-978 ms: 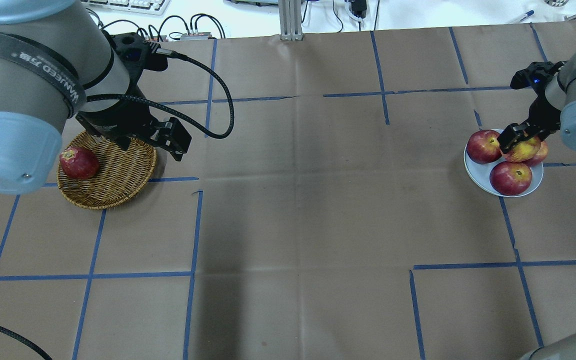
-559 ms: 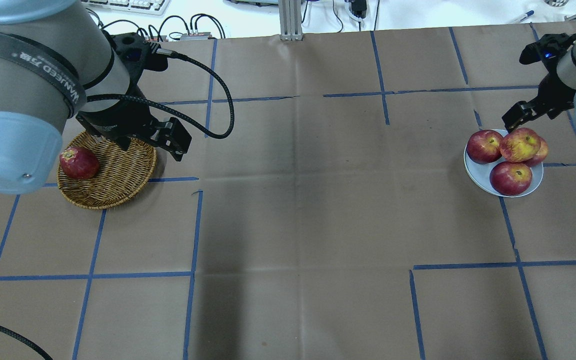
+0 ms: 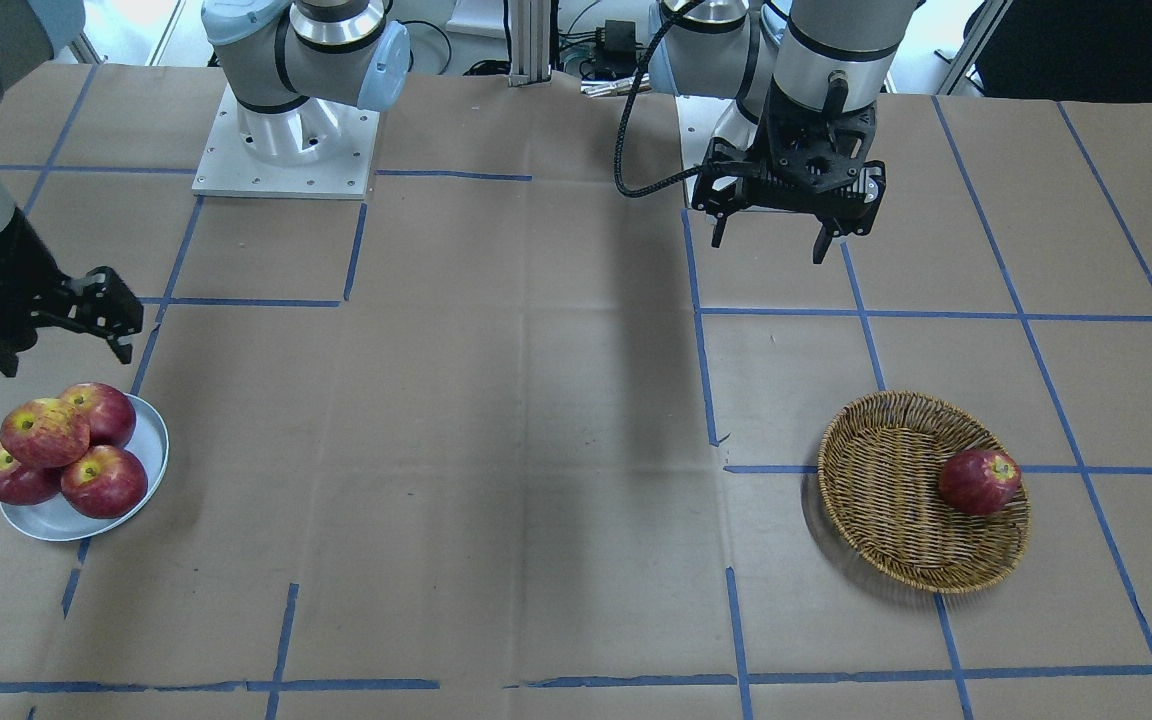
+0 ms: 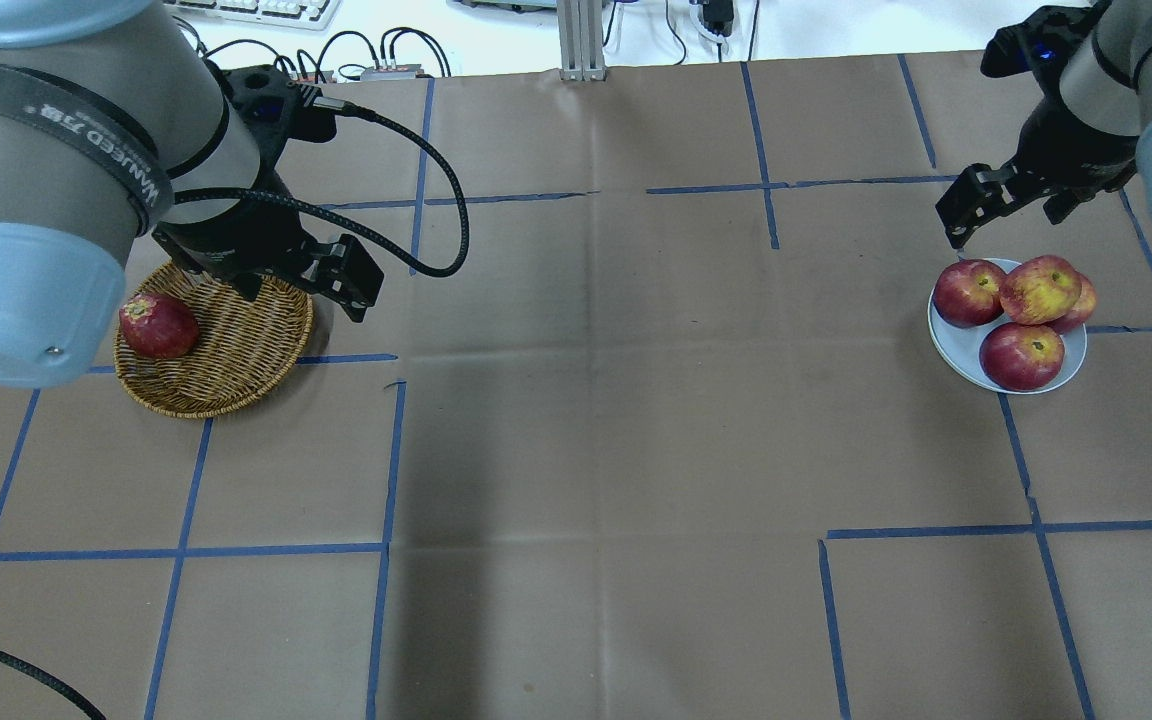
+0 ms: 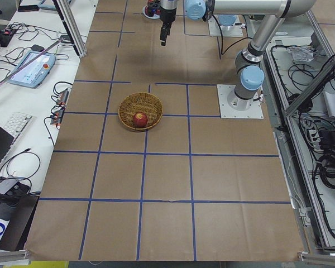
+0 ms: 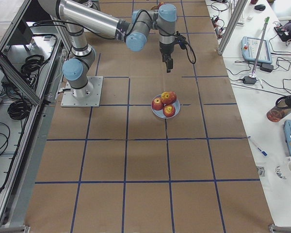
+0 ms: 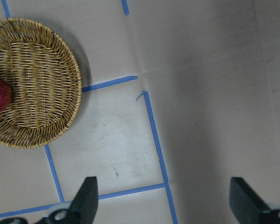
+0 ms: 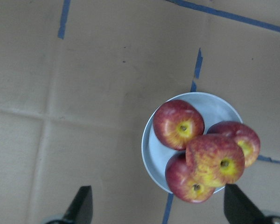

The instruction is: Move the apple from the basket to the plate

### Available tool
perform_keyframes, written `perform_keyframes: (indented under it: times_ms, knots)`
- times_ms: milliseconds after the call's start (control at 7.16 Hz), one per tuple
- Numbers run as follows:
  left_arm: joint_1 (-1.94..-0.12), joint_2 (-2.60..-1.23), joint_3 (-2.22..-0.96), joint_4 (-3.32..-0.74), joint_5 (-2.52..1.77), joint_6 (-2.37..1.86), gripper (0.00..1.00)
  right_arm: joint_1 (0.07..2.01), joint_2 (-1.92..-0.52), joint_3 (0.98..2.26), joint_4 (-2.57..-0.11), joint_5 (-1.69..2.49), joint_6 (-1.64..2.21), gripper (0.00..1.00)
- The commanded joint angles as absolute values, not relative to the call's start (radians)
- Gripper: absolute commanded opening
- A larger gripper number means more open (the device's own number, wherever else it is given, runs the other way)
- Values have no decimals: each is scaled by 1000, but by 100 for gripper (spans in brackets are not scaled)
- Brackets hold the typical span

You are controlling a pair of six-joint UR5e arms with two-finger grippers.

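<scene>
The apple [image 4: 1039, 289], pale and streaky with a yellow stem patch, rests on top of three darker apples on the pale grey-blue plate [image 4: 954, 348]. It also shows in the front view [image 3: 44, 432] and the right wrist view [image 8: 217, 161]. My right gripper [image 4: 1011, 200] is open and empty, raised above and behind the plate [image 8: 214, 105]. The wicker basket [image 4: 236, 350] holds one dark red apple [image 4: 158, 325]. My left gripper [image 3: 768, 240] is open and empty, hovering beside the basket [image 7: 37, 93].
The table is brown paper with blue tape lines. The left arm's black cable [image 4: 436, 230] loops over the table behind the basket. A metal post [image 4: 581, 40] stands at the far edge. The robot bases [image 3: 286, 150] sit on the robot's side.
My right gripper has opened, let go of the streaky apple and risen up and back from the plate. The apple stays on the pile. The left arm has not moved.
</scene>
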State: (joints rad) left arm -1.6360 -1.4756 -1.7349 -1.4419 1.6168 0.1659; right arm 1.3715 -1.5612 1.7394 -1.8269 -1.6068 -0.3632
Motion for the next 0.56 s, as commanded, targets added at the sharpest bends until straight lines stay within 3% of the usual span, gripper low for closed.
perform_keyframes:
  times_ms: [0, 419]
  knots:
    - [-1637, -1477, -1735, -1442, 1617, 166, 99, 1521, -1632, 1732, -1755, -1614, -122, 100]
    - [-1638, -1479, -1735, -1442, 1617, 166, 99, 1603, -1617, 1671, -1704, -1605, 14, 100]
